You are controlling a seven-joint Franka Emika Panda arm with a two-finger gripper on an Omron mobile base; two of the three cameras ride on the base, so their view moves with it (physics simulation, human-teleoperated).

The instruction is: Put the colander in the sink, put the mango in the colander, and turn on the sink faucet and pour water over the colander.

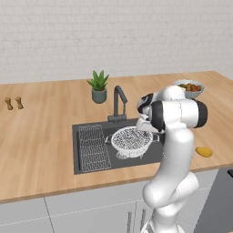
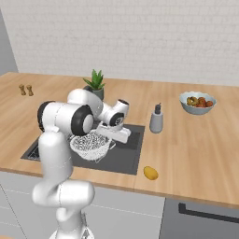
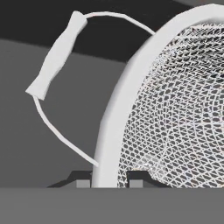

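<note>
The white mesh colander (image 1: pixel 131 141) (image 2: pixel 91 144) hangs over the right half of the dark sink (image 1: pixel 75 152) (image 2: pixel 127 161). My gripper (image 1: pixel 146 127) (image 2: pixel 114 135) (image 3: pixel 109 181) is shut on the colander's rim (image 3: pixel 118 122); one dark fingertip shows on each side of the rim. One wire handle (image 3: pixel 57 57) sticks out to the left in the hand view. The yellow mango (image 1: pixel 204 151) (image 2: pixel 150 173) lies on the counter right of the sink. The dark faucet (image 1: pixel 119 102) stands behind the basin, with no stream from it.
A wire rack (image 1: pixel 93 148) lies in the sink's left half. A potted plant (image 1: pixel 98 86) (image 2: pixel 95 81) stands behind the faucet. A fruit bowl (image 1: pixel 189 87) (image 2: pixel 198 102), a soap dispenser (image 2: pixel 156 120) and two shakers (image 1: pixel 13 103) (image 2: pixel 25 89) stand on the counter.
</note>
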